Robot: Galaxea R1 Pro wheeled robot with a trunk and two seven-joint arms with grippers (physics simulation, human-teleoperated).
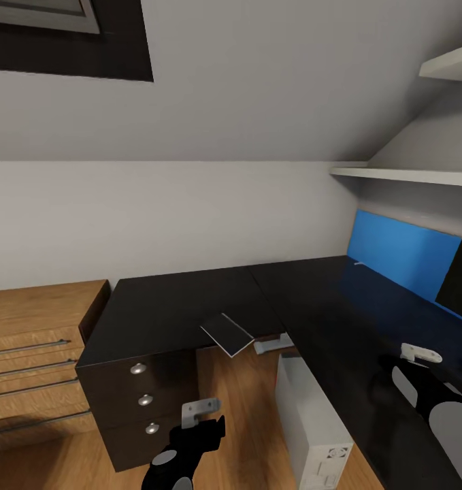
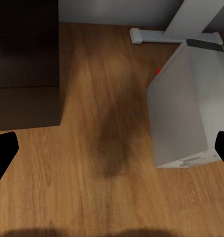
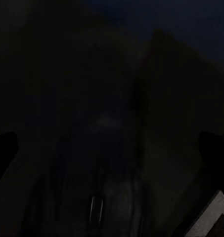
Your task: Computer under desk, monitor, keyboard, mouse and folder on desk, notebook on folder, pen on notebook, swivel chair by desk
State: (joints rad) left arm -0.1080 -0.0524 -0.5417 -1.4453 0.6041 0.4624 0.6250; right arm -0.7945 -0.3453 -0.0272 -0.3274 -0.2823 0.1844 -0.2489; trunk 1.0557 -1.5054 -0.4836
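Head view is showing the desk (image 1: 190, 299), its glossy black L-shaped top running under the blue back panel (image 1: 404, 255); the notebook (image 1: 227, 334) is lying at the inner corner, one end jutting past the edge. The computer (image 1: 312, 422) is standing on the wood floor (image 1: 237, 408) beneath the desk, near the three-drawer unit (image 1: 142, 401). An edge of the monitor (image 1: 460, 275) is showing at far right. Left gripper (image 2: 112, 148) is hanging open over the floor, fingers spread wide, holding nothing. Right gripper (image 3: 112, 143) is hovering over the dark desktop, fingers apart, empty
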